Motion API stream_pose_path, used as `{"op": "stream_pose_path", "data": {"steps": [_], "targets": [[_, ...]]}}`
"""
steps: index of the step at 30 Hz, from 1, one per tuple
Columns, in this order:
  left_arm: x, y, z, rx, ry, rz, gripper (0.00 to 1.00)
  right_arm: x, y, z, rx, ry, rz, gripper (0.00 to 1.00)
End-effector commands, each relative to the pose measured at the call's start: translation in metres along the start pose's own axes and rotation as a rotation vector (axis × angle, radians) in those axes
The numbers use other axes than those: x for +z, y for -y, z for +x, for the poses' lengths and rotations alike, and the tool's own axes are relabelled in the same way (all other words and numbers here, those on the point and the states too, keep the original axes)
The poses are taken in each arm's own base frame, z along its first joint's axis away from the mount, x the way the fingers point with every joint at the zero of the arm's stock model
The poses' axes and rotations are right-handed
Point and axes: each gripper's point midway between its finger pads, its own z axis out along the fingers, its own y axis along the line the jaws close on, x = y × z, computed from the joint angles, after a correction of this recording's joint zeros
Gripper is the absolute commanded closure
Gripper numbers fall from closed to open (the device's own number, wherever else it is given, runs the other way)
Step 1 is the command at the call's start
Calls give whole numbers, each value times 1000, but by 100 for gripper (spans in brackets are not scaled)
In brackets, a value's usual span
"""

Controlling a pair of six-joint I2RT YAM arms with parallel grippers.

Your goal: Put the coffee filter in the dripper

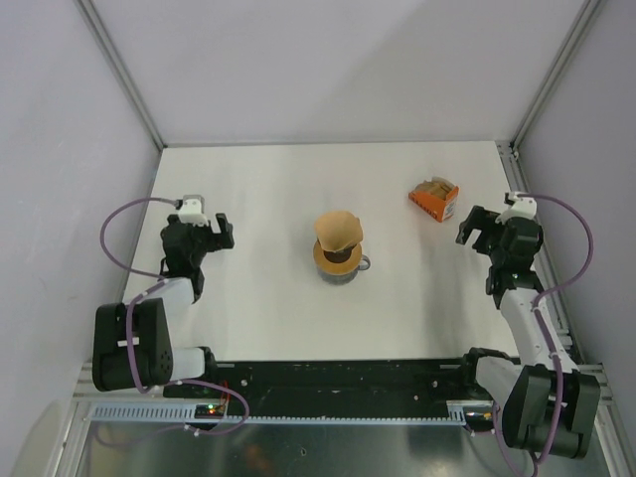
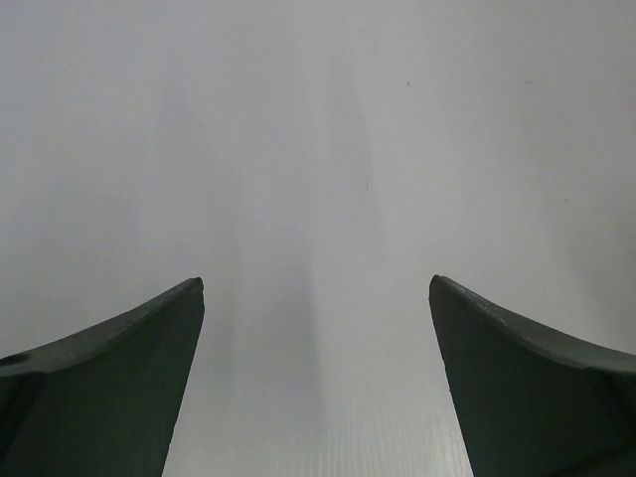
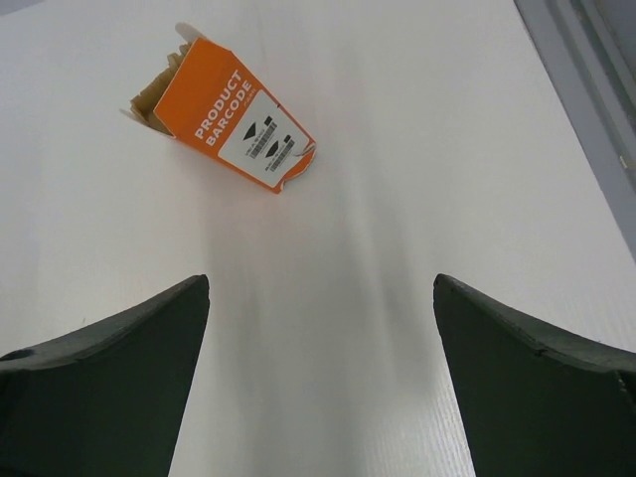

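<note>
Dead centre on the white surface point(image 1: 248, 318), one stack and one only: a single grey mug point(image 1: 343, 277), an orange ring point(image 1: 320, 260) on top, the dark dripper point(image 1: 341, 258) showing in the middle, and one light-brown coffee filter point(image 1: 338, 230) perched at the far rim. Whether it is seated down inside, the overhead view cannot settle.

Off to the far right lies one orange box point(image 3: 234, 114), upright and open at the top, brown filter edges peeking out. White capitals on it read "PRODUCT BARCODE", above a white label point(image 3: 260, 139) with two small barcodes.

Two arms, two claws. The left claw point(image 1: 223, 232) hangs well left of the stack, fingers wide apart over bare white. The right claw point(image 1: 467, 231) sits near the box, fingers spread just as wide, gripping nothing.

Pale grey walls point(image 1: 328, 60) close in on three sides, metal posts point(image 1: 119, 70) run up the corners, and purple cables point(image 1: 114, 234) loop off both wrists.
</note>
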Motion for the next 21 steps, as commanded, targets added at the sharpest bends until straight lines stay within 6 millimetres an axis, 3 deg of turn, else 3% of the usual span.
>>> {"op": "stream_pose_path", "data": {"steps": [1, 11, 21], "targets": [[0, -2, -36, 2, 148, 0, 1, -4, 5, -28, 5, 140, 33, 1], [2, -7, -33, -34, 141, -33, 0, -4, 9, -13, 4, 161, 34, 1], [4, -12, -34, -47, 142, -63, 0, -5, 5, -17, 1, 179, 12, 1]]}}
